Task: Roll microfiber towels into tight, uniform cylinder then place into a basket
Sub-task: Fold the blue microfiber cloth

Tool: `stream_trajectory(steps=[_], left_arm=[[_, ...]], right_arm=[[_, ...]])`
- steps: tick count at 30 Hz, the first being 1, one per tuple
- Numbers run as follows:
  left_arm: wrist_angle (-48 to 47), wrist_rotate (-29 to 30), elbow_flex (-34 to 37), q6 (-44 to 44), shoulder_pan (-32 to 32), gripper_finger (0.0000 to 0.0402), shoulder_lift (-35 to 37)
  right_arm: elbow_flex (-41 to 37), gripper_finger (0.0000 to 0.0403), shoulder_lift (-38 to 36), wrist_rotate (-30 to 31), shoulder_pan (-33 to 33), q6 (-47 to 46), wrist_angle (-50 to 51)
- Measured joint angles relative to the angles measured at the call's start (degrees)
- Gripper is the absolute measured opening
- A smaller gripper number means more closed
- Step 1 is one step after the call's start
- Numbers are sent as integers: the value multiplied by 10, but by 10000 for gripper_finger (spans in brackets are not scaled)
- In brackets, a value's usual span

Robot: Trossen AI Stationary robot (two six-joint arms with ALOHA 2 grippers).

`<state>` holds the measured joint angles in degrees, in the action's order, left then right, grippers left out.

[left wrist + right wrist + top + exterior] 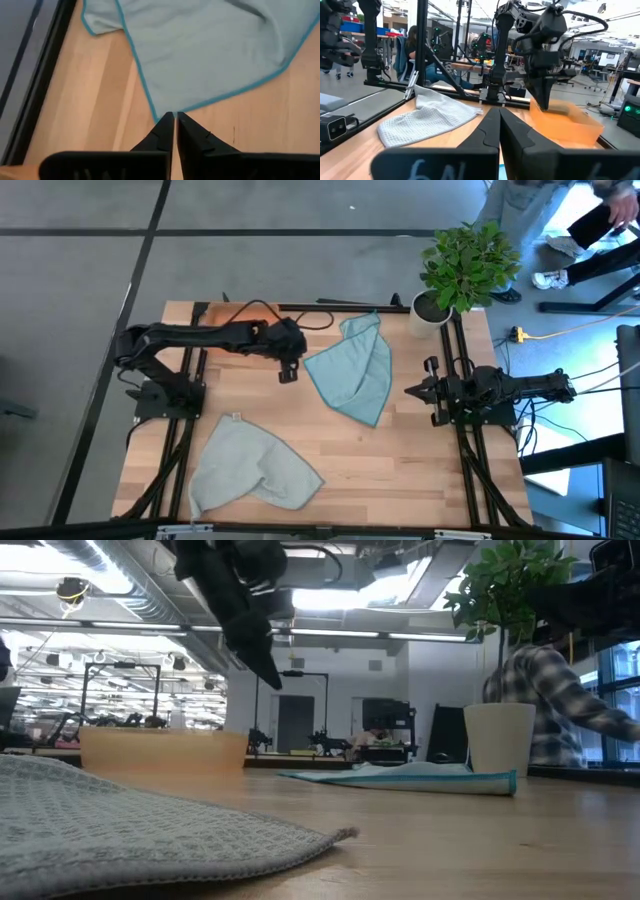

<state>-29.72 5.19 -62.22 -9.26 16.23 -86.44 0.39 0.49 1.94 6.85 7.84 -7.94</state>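
Closest to the low camera lies your pale grey-green towel [150, 825], rumpled on the near left part of the bench [400, 470] and not yet rolled. Farther back, around the middle, the teal-blue towel [352, 368] sits folded over itself in a loose heap, also unrolled. You have the left pincer [288, 374] hanging above the bench just left of that towel, its fingers pressed together on nothing; its wrist view puts the tips right over the towel's teal-edged corner. Your right pincer [412, 391] waits at the right edge of the bench, fingers likewise together and empty. You can see the orange basket [565, 121] from the low and right wrist views, at the far left of the bench, partly hidden under the left arm from above. A potted plant [462, 265] stands at the far right corner, and a person in a plaid shirt [560, 705] is beyond it.

My reading is that you are at the very start: approaching the teal-blue towel. Next, you likely need to part the left fingers, lower onto that corner and pinch it, then spread the cloth flat before rolling.
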Motion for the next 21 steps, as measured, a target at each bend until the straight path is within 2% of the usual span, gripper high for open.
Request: stream_trajectory(steps=[10, 21], left_arm=[[-14, 0, -3, 1, -1, 88, -39], [33, 0, -4, 45, 10, 96, -127]], right_arm=[[0, 6, 0, 1, 0, -46, 13], [0, 6, 0, 1, 0, -61, 31]])
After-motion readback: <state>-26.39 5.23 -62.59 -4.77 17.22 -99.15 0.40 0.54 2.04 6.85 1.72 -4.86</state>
